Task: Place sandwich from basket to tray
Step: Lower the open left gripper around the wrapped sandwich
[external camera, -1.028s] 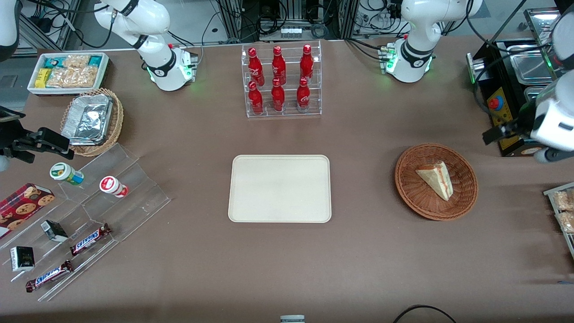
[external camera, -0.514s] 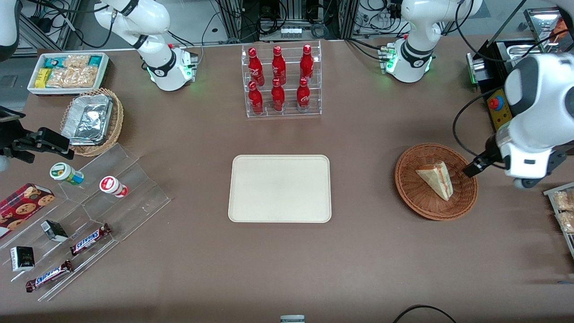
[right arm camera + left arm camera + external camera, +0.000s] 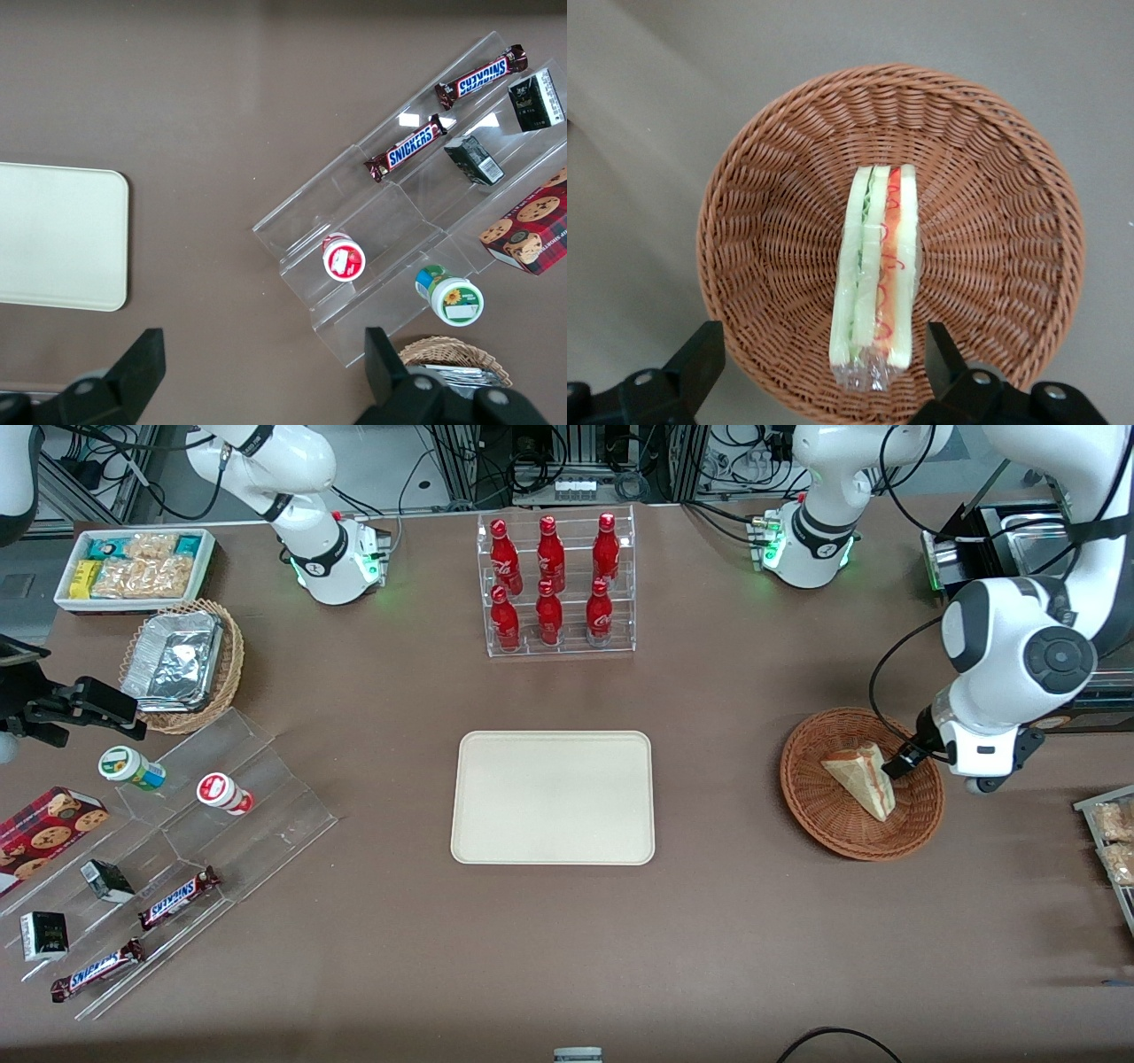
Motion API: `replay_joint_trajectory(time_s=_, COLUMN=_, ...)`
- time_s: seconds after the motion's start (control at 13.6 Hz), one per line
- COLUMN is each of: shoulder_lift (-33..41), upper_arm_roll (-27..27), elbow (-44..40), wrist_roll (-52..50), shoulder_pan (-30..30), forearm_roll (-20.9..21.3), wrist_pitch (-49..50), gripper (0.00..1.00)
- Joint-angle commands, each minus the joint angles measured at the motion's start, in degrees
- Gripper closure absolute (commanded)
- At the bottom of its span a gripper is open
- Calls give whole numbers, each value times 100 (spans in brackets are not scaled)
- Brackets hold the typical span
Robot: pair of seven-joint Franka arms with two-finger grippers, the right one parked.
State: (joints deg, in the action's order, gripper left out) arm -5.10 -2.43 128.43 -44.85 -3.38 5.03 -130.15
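a: two candy bars (image 3: 178, 896) in glossy dark wrappers lie nearest the front camera, on a clear stepped acrylic stand (image 3: 221, 815) toward the parked arm's end of the tabletop (image 3: 709, 957), with small dark boxes (image 3: 42, 935) beside them.

b: and a bit farther from the camera?

a: the tray (image 3: 553, 797), flat cream plastic, rectangular with rounded corners and a low raised rim, sits mid-tabletop. toward the working arm's end is the basket (image 3: 833, 828), a round shallow bowl of reddish-brown woven wicker.

b: where's the sandwich?

a: the sandwich (image 3: 861, 777) lies in the basket, a triangular wedge of pale bread. the left wrist view shows its layered edge, green and red filling between white slices, under a clear wrap that bunches at one end.

b: the pincer?

a: the pincer (image 3: 824, 359) hangs over the basket well above the sandwich, its two black fingers (image 3: 700, 354) spread wide apart, one on each side of the wedge and not touching it. in the front view it shows at the basket's rim (image 3: 904, 762).

b: farther still?

a: a lighter tan wicker basket (image 3: 226, 682) holding crinkled foil trays, then a clear rack (image 3: 558, 584) of six shiny red bottles, and a white bin of snack packets (image 3: 133, 567).
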Motion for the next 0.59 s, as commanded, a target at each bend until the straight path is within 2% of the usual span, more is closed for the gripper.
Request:
replay_joint_trajectory(time_s=0.0, shoulder_lift=150, upper_arm_roll=-29, elbow=506, wrist_roll=-270, shoulder_pan=-31, forearm_roll=-10, wrist_pitch=-624, gripper=0)
replay_joint_trajectory(time_s=0.51, shoulder_lift=-69, upper_arm_roll=-38, elbow=780, wrist_roll=-375, shoulder_pan=-22, forearm_roll=-46, wrist_pitch=-1380, gripper=0)
